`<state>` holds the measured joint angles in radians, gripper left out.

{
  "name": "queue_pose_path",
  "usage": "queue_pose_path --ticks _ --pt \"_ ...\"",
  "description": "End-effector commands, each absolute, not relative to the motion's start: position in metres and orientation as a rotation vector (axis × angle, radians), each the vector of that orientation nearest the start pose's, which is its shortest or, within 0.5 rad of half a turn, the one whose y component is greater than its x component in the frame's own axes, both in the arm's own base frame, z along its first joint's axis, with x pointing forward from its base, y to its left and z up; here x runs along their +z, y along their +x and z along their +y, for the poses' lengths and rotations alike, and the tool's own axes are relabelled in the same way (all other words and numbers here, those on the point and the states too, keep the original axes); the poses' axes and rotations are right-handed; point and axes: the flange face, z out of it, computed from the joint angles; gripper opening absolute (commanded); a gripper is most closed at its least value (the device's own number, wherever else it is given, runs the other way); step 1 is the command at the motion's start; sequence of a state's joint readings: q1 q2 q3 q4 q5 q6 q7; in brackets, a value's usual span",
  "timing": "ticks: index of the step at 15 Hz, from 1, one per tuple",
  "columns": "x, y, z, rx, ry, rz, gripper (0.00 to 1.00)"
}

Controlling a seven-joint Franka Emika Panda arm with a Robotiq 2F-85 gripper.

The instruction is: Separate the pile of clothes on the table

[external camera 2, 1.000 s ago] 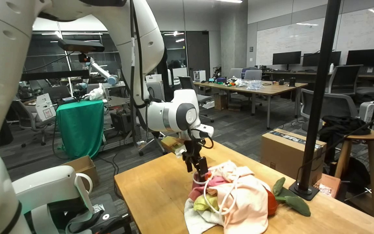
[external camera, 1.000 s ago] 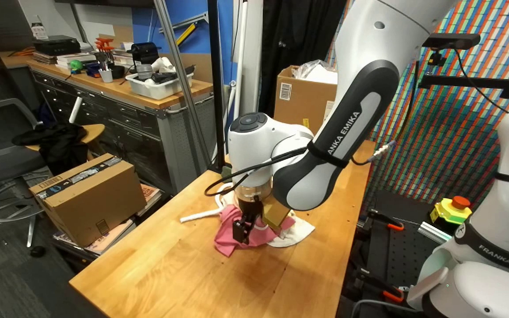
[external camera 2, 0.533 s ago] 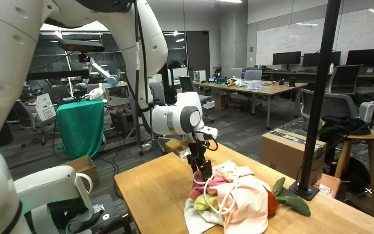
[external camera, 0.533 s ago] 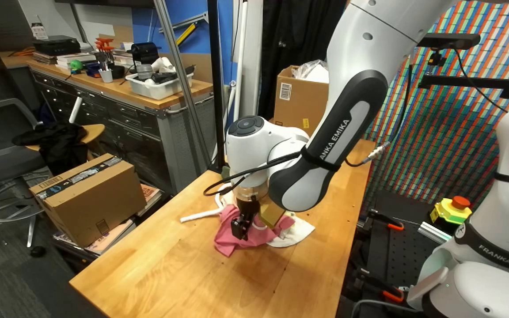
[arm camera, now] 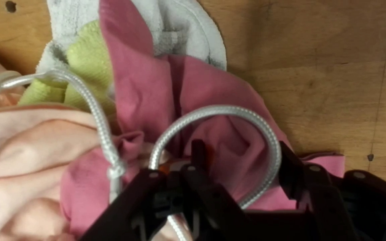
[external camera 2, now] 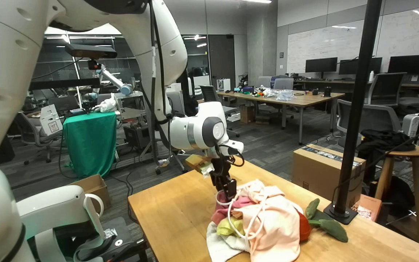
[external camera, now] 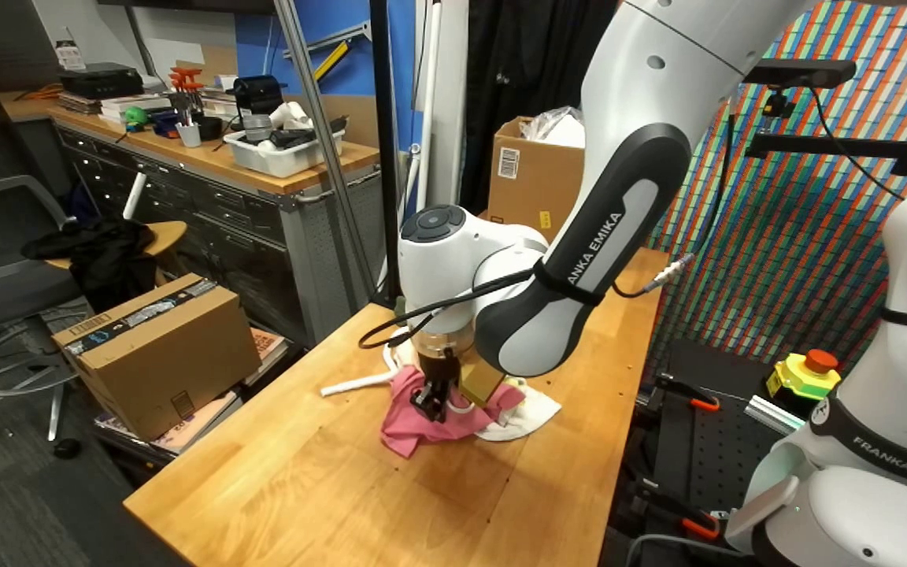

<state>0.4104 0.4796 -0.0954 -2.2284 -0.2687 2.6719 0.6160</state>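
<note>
Seems at grasping stage, with claw [arm camera: 243,153] partly spread over pink cloth [arm camera: 209,87], dimly seen, apparently gripping nothing; next, pinch that, not cord [arm camera: 224,109], then lift.

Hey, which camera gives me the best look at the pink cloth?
The wrist view: it looks down closely on the pink cloth, showing its folds, though the gripper and looped cord cover parts. Both exterior views show it smaller and partly hidden.
</note>
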Motion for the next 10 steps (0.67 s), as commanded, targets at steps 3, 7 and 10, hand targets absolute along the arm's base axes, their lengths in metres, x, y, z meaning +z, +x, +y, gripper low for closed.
queue_pose_path --ticks 3,7,10 --pt "0.169 0.518 0.172 -0.083 -3.334 0.106 0.11" --pt "0.187 0.520 0.162 -0.099 -3.343 0.127 0.01" --pt "0.212 0.519 0.153 -0.138 -3.388 0.117 0.05"
